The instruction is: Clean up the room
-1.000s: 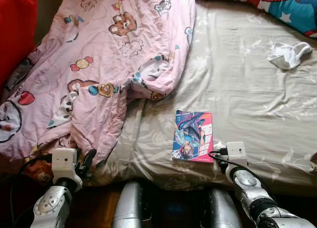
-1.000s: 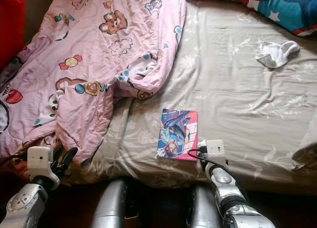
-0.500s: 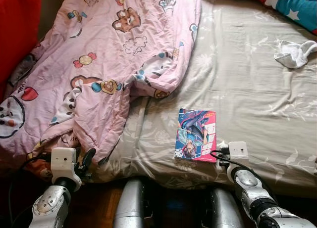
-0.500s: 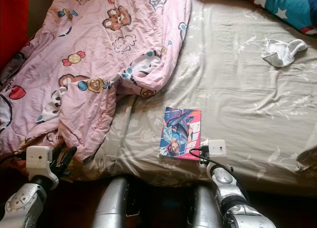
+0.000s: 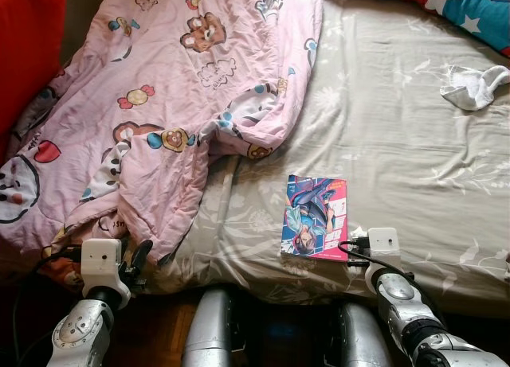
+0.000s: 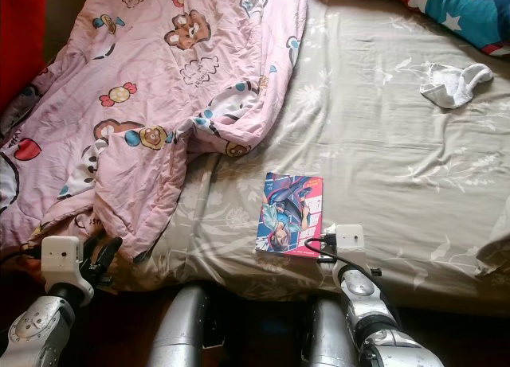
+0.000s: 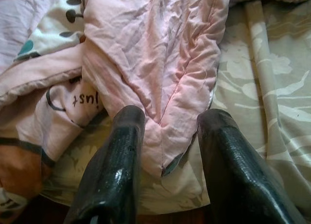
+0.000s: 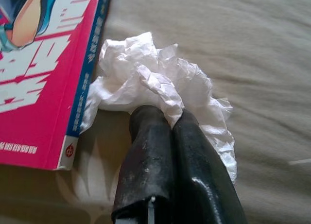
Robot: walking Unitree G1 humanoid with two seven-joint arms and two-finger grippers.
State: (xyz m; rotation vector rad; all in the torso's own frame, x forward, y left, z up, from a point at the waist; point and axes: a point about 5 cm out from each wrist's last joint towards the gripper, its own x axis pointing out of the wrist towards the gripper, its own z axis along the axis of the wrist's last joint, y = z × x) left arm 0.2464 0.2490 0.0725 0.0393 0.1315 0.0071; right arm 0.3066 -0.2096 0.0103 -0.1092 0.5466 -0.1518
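Note:
A pink cartoon-print quilt (image 5: 175,88) lies rumpled over the left half of the bed. My left gripper (image 7: 170,122) is open at the bed's near edge, with a fold of the quilt's hem between its fingers. A colourful paperback book (image 5: 315,217) lies flat on the beige sheet (image 5: 398,144) near the front edge. Right beside the book's corner is a crumpled white tissue (image 8: 155,73). My right gripper (image 8: 167,114) is shut on the tissue, its fingertips pressed together. A white sock (image 5: 472,87) lies at the far right.
A red cushion (image 5: 28,48) stands at the far left. A blue and red pillow (image 5: 478,5) lies at the bed's top right. My silver legs (image 5: 211,331) stand against the bed's front edge, over dark floor.
The camera has hardly moved. Both grippers keep their places at the bed's edge.

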